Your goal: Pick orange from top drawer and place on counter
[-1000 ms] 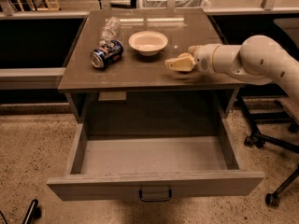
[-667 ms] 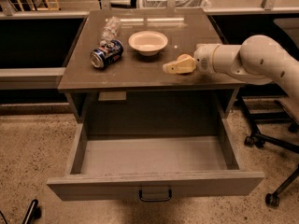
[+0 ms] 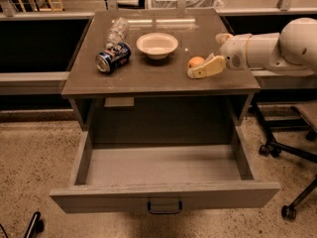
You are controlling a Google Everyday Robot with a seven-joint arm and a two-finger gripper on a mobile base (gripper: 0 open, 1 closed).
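The orange (image 3: 195, 61) sits on the counter (image 3: 158, 77) near its right front corner, touching the rear side of the gripper's (image 3: 205, 57) near finger (image 3: 207, 68). The gripper reaches in from the right with its fingers spread and nothing pinched. A white bowl (image 3: 157, 44) and a soda can (image 3: 113, 57) lie well to the left, with bare tabletop between them and the orange. The top drawer (image 3: 163, 196) below is pulled fully open.

One camera is fitted. It sits in front of and above the counter (image 3: 148, 76), close in, tilted steeply down towards the counter's front edge. The open top drawer (image 3: 124, 197) lies below the counter. The gripper (image 3: 195, 71) is over the counter's right side.
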